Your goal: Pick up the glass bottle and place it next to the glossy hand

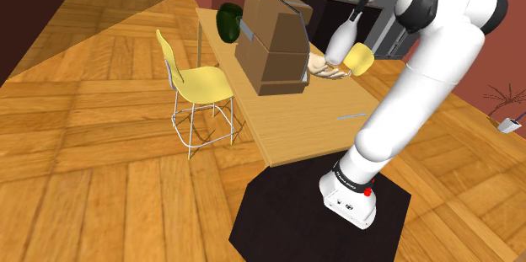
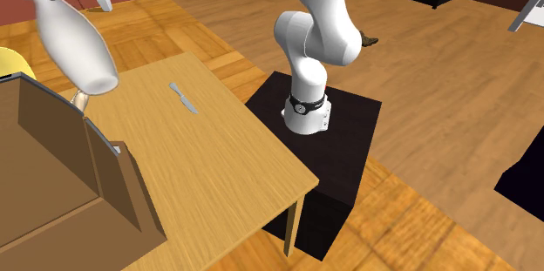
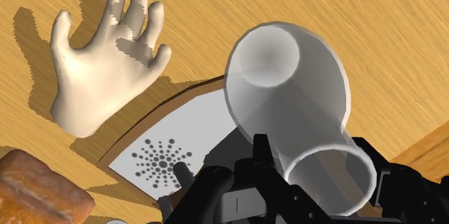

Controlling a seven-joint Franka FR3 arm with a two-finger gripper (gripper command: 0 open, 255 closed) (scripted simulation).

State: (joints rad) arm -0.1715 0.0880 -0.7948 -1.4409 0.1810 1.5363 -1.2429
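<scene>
**Glass bottle [image 2: 77, 38] gripped by its neck above a wooden table [image 2: 218, 165], close to a model hand [image 3: 108, 60]**

The black gripper [image 3: 322, 181] has its two fingers closed around the bottle's narrow neck, clasping it between them. The bottle is plain, see-through greyish glass with a soft sheen. From the slim neck it widens smoothly into a rounded, heavy base. It hangs tilted, with the wide end pointing away from the gripper and down toward the tabletop. It appears to be lifted clear of the surface.

Just beside the bottle's base, a cream-coloured hand lies flat on the wood with its fingers spread. A flat, fan-shaped item with a dotted pattern sits under the bottle. Stacked cardboard boxes [image 1: 271, 41] stand near the hand. A small knife [image 2: 184, 98] lies on the table well apart from the bottle.
</scene>
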